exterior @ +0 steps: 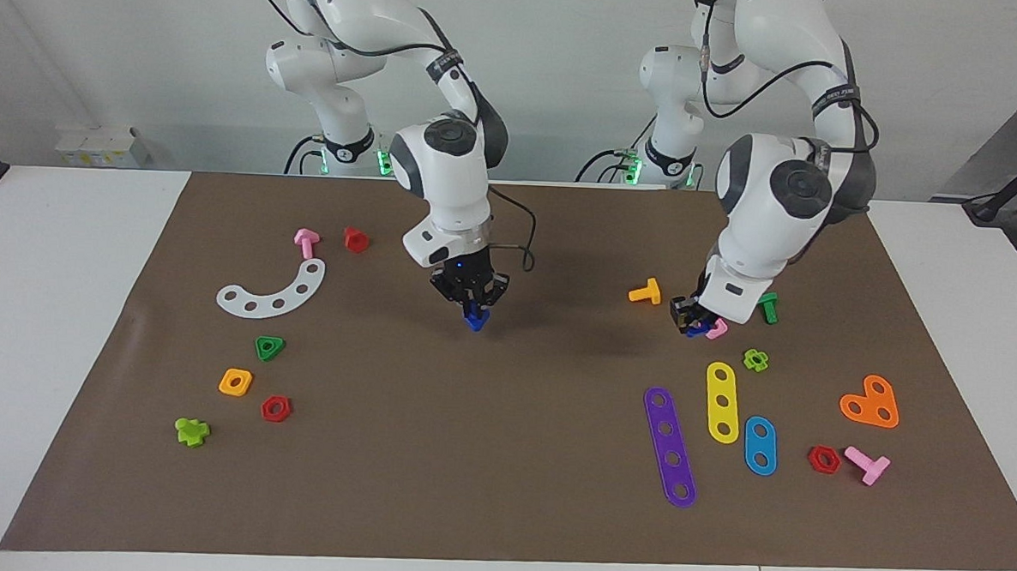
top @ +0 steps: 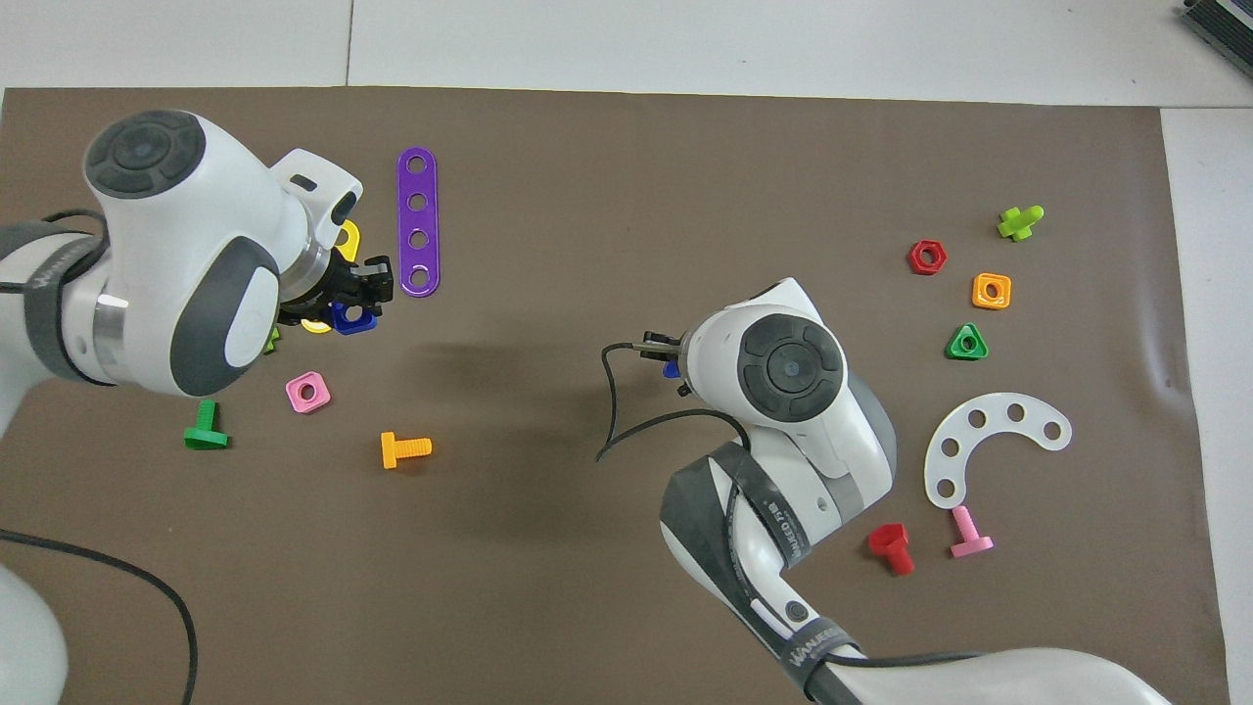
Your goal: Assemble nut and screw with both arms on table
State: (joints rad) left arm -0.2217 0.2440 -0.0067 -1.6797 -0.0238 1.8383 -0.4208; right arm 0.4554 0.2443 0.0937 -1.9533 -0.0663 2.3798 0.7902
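The purple strip [exterior: 670, 446] sits at the front of the bench [exterior: 499, 491], not part of this; the right claw [exterior: 474, 308] is up over mid-mat, pinching the blue screw [exterior: 475, 320], which hangs below it; the left claw [exterior: 694, 321] is up in the air with the blue nut [top: 352, 317], closed on it I'd say; the halves are well apart, so I'd guess they meet mid-mat.

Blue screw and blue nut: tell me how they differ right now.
The screw is gripped in the right pincer over the bare middle of the mat; the nut is at the tip of the left pincer, up above the mat. The screw shows a pointed head; the nut is square with rounded corners. Both are small and blue.
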